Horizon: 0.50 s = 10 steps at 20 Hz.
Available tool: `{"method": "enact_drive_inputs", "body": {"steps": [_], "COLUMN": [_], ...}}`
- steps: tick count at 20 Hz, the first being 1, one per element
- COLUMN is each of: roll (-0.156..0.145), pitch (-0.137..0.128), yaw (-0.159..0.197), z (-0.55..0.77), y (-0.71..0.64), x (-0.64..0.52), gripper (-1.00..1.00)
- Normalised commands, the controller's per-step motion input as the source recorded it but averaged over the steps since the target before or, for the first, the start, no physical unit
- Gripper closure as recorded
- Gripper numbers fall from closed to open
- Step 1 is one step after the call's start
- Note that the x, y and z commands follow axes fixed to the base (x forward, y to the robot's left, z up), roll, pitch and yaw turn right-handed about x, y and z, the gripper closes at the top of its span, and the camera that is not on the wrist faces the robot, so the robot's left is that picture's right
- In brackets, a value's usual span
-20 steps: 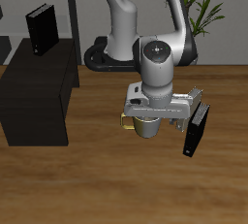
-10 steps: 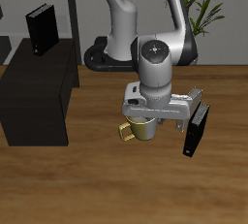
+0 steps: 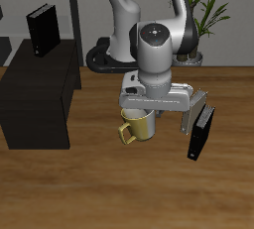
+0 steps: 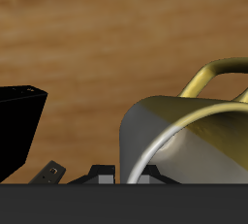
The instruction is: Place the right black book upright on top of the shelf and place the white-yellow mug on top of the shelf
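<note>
exterior view, setting: a brown wooden table [image 3: 99, 188] seen from the front and above, with the white and grey robot arm [image 3: 149, 20] rising from its base at the back.
exterior view, gripper: the grey two-finger gripper [image 3: 151, 124] points down over the middle of the table, and its body hides the fingertips.
exterior view, mug: the round white-yellow mug [image 3: 139, 126], cream outside with a squarish mustard handle, hangs directly under the gripper; its handle sticks out toward the shelf side; whether its base touches the wood cannot be told.
exterior view, jaws: they appear closed on the mug's rim, though the contact itself is covered by the gripper body.
exterior view, shelf: the large matte-black boxy shelf [image 3: 40, 99] with a flat top stands well apart from the mug, at the table's edge.
exterior view, book on shelf: a plain black hardcover book [image 3: 41, 30] stands upright on top of the shelf, toward its back.
exterior view, second book: another black book [image 3: 201, 134], narrower looking, stands tilted on the table just beside the gripper, on the side away from the shelf.
exterior view, background: a green potted plant [image 3: 210, 0] behind the arm.
wrist view, mug: the mug [image 4: 184, 136] fills much of the picture, very close, its yellow rim and curved handle catching light.
wrist view, fingers: two dark fingertips show beside the mug wall.
wrist view, book: a black slab, a book [image 4: 19, 126], beside the mug, apart from it.
wrist view, table: wood grain [image 4: 107, 34] beyond.
</note>
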Motion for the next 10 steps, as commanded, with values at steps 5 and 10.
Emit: {"method": "enact_drive_inputs", "body": {"steps": [5,10], "roll": [-0.033,-0.056], "pitch": [-0.06,-0.063], "yaw": [0.077,0.105], "z": [0.47,0.61], "y": [-0.27,-0.43], "x": [-0.18,-0.16], "gripper": [1.0,1.0]}}
